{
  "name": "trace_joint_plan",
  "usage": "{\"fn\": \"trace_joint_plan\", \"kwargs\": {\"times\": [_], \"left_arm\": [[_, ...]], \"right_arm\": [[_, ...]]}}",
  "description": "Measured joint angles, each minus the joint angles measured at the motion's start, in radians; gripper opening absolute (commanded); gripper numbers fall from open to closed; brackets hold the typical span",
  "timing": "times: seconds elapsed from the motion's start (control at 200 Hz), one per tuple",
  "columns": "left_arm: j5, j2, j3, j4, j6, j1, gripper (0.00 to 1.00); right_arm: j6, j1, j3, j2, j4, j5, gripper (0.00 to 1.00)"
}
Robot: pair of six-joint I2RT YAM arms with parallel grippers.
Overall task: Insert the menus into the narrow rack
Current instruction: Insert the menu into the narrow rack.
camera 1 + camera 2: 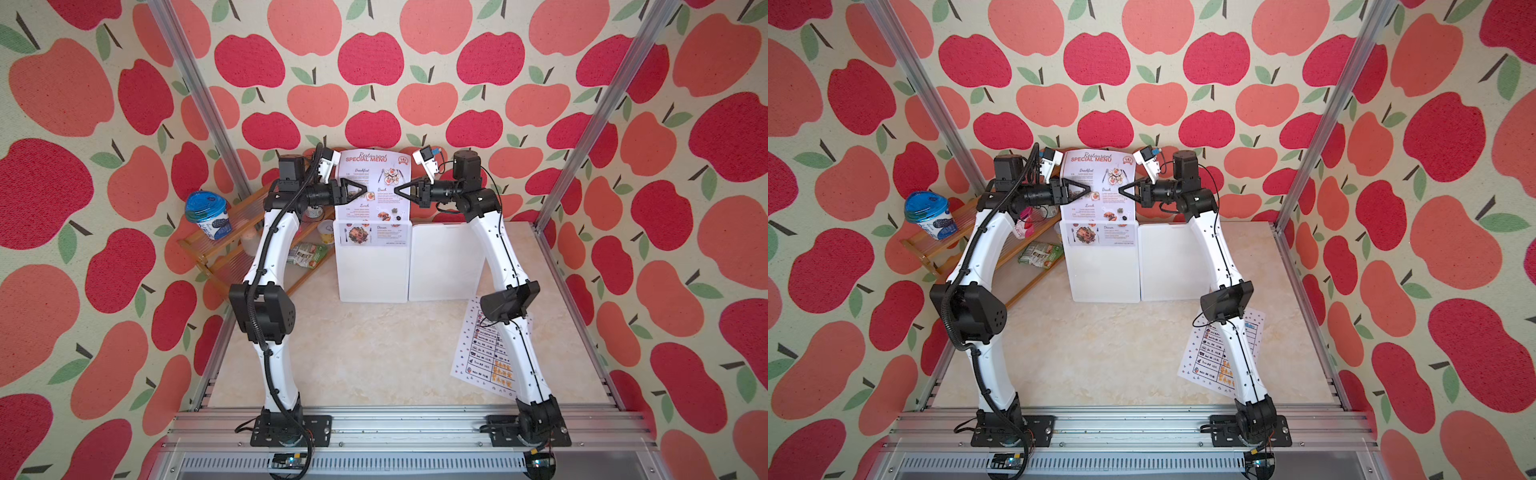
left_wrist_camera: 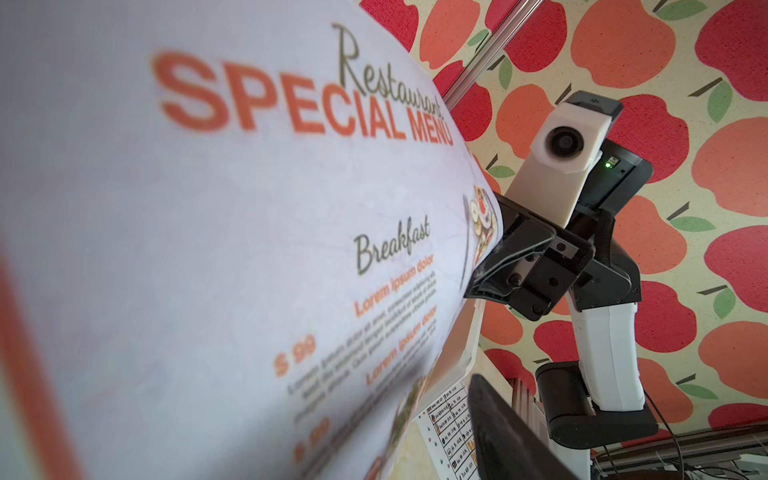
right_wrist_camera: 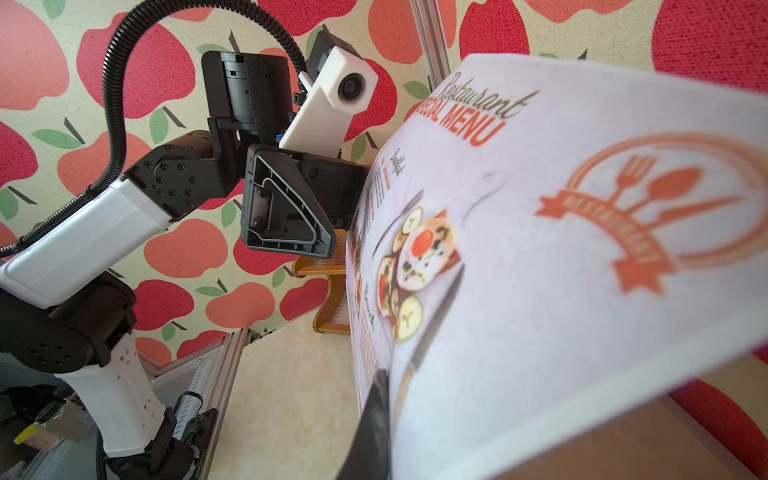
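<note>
You had the Special Menu sheet (image 1: 380,199) standing upright in the left pocket of the white rack (image 1: 446,266). Its lower part was inside the pocket and its heading well above the rim. Your right gripper (image 1: 397,191) had its fingers together, pinched on the sheet's right edge about halfway up. I judge that this kept the paper flat and stopped it curling forward. Your left gripper (image 1: 362,190) sat at the opposite edge with its fingers together too. The left wrist view suggested the edge ran between them, and the top views showed them gripping it.

Meeting both sides at one height made sense, because thin paper buckles if steered from one side and the slot is narrow. The sheet looked only partly seated, so easing it down evenly seemed the step in hand.

The table-lined menu (image 1: 482,357) lay flat on the worktop (image 1: 374,353) beneath your right arm, and the rack's right pocket showed no sheet.
</note>
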Motion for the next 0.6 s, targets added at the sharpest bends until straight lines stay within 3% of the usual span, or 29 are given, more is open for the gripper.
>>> {"fn": "trace_joint_plan", "kwargs": {"times": [0.6], "left_arm": [[-0.016,-0.022,-0.060,0.000,0.006,0.004,0.72]], "right_arm": [[-0.121,0.015,0.003,0.000,-0.153,0.009,0.01]]}}
